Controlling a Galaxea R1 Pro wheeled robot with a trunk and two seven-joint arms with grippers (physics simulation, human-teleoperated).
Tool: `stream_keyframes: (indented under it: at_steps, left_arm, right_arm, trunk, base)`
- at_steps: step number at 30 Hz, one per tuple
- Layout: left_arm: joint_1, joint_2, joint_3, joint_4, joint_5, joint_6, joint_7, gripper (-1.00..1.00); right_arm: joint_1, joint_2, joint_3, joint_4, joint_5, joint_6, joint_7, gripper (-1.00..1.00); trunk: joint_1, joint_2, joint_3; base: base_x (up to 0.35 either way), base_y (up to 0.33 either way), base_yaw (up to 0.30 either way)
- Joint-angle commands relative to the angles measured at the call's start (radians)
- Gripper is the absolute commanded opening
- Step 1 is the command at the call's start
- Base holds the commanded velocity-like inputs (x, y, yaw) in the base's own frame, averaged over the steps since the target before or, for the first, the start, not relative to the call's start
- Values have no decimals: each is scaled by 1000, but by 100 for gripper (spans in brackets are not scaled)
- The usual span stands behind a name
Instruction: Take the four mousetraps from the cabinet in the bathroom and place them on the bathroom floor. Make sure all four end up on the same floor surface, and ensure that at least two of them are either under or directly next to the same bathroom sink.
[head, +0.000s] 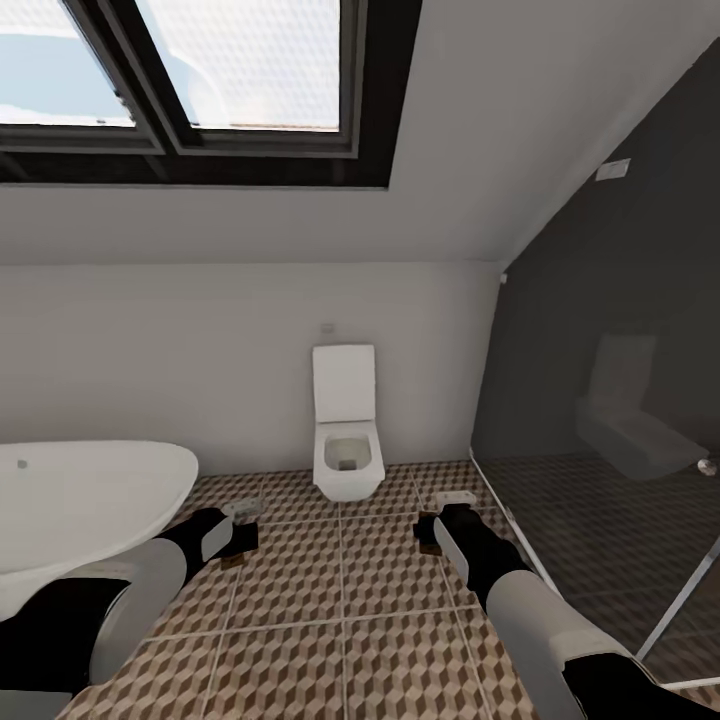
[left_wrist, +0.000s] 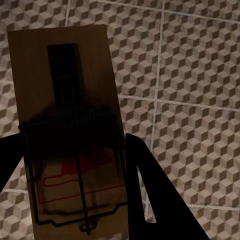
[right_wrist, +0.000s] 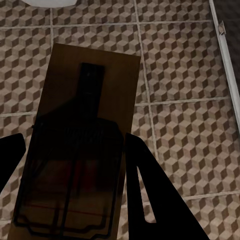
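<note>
My left gripper is shut on a mousetrap, a flat brown board with a dark wire spring, held above the bathroom floor. My right gripper is shut on a second mousetrap over the same cube-pattern tiles. In each wrist view a black finger presses the board's edge. Both traps hang a little above the bathroom floor. The cabinet and the sink are out of view.
A white toilet stands against the far wall between the two grippers. The white bathtub curves in at the left, close to my left arm. A dark glass shower screen with a white floor rail runs along the right.
</note>
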Motion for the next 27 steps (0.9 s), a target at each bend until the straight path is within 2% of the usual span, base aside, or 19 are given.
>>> stream_keyframes:
  at_steps: [1, 21, 27]
  left_arm:
    - [-1, 0, -7, -1, 10, 4, 2, -100]
    - [-1, 0, -7, -6, 9, 4, 2, -100]
    - [-1, 4, -7, -6, 9, 4, 3, -100]
  right_arm:
    - [-1, -1, 7, -1, -9, 5, -9, -100]
    - [-1, -2, 5, 2, -9, 3, -11, -100]
    - [-1, -4, 5, 2, -9, 4, -10, -100]
  trunk:
    - [1, -2, -2]
    - [1, -2, -2]
    - [1, -2, -2]
  base:
    - [79, 0, 8]
    - [283, 0, 1]
    - [85, 0, 0]
